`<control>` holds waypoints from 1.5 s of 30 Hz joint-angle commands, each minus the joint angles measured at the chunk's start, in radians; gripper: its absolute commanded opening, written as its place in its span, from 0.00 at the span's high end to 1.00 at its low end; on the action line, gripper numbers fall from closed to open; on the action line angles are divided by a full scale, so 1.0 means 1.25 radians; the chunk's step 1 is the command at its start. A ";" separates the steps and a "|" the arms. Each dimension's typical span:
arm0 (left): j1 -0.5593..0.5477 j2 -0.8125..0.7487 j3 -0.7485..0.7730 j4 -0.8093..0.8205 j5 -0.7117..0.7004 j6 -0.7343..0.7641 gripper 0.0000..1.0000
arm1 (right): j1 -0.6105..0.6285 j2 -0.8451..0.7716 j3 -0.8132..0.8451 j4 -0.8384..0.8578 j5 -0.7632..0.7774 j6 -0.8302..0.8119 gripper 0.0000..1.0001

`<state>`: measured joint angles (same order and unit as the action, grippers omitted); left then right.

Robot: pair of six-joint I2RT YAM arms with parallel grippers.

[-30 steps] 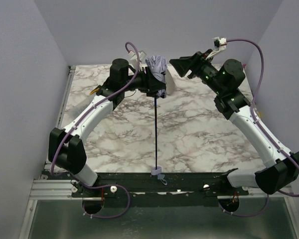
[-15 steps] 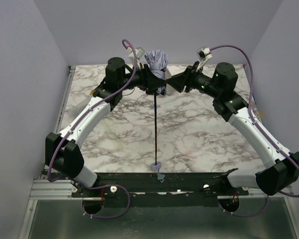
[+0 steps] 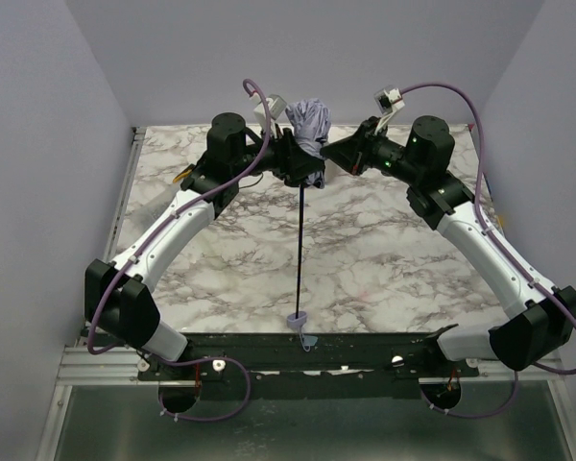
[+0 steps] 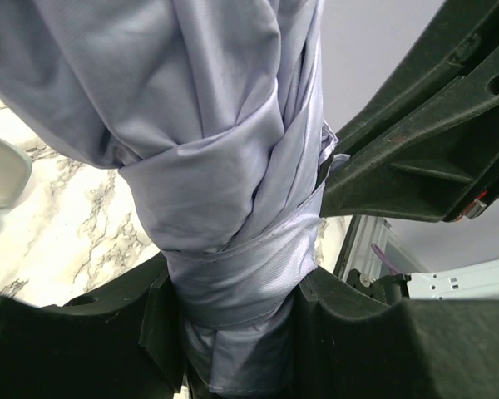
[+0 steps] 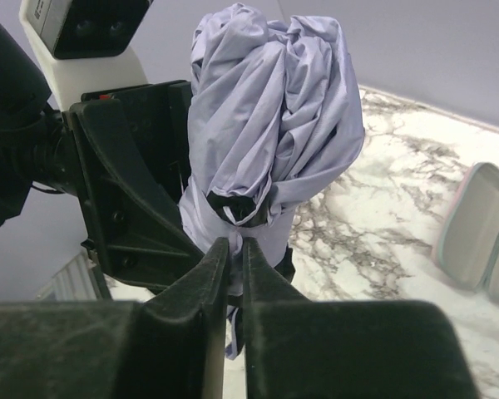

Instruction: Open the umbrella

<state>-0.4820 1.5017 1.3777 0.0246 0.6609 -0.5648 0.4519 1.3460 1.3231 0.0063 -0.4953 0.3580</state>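
Observation:
The umbrella [image 3: 309, 120] is held upright over the far middle of the table, its pale lavender canopy [image 4: 224, 166] still bundled and wrapped by its strap. The thin black shaft [image 3: 299, 250] runs toward me and ends in the small lavender handle [image 3: 299, 320] at the table's near edge. My left gripper [image 3: 302, 165] is shut around the bundle's waist, with the cloth filling the space between its fingers [image 4: 162, 324]. My right gripper [image 5: 235, 245] has come in from the right. Its jaws are pinched together on a fold of lavender cloth just under the strap's black tab [image 5: 233, 206].
A clear plastic box [image 5: 482, 229] lies on the marble table [image 3: 384, 259] beyond the umbrella, to the right. The yellow tip of the pliers [image 3: 182, 176] shows behind the left arm's elbow. Purple cables loop above both wrists.
The right gripper swung left from open air to the umbrella and closed on its cloth. The left gripper kept its hold, and the bundle shifted only slightly.

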 commanded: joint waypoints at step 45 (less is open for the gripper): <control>-0.024 -0.078 0.015 -0.064 -0.089 0.167 1.00 | -0.002 0.025 0.170 -0.329 -0.126 -0.194 0.44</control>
<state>-0.4828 1.4395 1.3468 -0.0647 0.5945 -0.4175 0.4515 1.3510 1.5082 -0.4122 -0.6548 0.0673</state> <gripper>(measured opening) 0.418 0.609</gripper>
